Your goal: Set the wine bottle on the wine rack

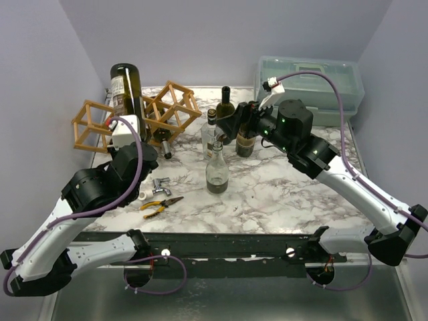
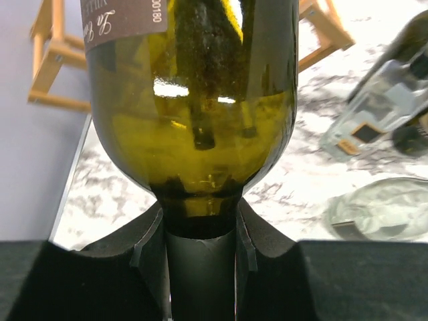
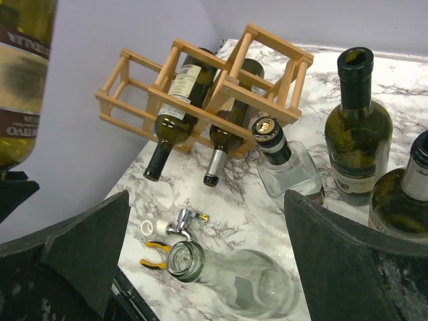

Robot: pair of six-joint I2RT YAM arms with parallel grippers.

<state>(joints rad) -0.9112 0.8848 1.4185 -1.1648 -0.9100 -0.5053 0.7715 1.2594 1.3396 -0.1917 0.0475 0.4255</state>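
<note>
My left gripper is shut on the neck of a dark green wine bottle, and the bottle's body fills the left wrist view. Seen from the top, this wine bottle is held up above the left part of the wooden wine rack, with the left gripper under it. The rack holds two bottles lying in its cells, necks pointing toward me. A slice of the held bottle shows at the right wrist view's left edge. My right gripper stands open and empty over the table's middle.
Upright green bottles, a square clear bottle and a round clear bottle crowd the table's middle under the right gripper. Yellow-handled pliers and a chrome tap lie near the front. A translucent toolbox sits back right.
</note>
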